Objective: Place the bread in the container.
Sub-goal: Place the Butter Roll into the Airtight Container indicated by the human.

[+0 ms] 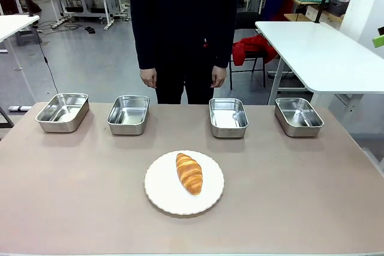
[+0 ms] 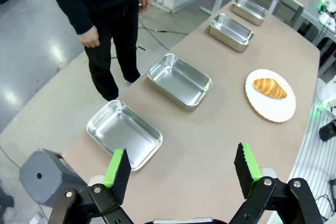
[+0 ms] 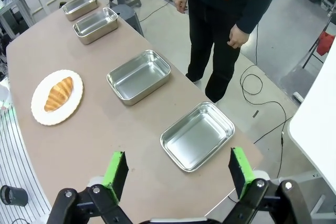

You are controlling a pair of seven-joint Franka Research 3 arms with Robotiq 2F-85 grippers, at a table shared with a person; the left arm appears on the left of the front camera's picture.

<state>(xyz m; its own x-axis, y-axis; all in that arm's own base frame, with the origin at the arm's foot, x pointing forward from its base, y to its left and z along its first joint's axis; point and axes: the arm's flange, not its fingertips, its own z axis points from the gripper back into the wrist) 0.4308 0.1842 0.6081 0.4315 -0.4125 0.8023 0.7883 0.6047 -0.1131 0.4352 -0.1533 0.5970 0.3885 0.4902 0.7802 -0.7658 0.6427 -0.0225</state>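
Golden croissant (image 2: 270,88) lies on its white plate (image 2: 275,112), well beyond both my wide-open, empty jaws; next I must reach it.

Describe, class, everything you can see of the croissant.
The croissant is golden-brown, ridged crosswise, thick in the middle and tapered at both ends, and its crust looks baked and flaky. It is whole and lies flat near the middle of a round white plate. In the front view its length runs from near to far, slightly slanted. The plate stands mid-table. Only the plate touches the croissant.
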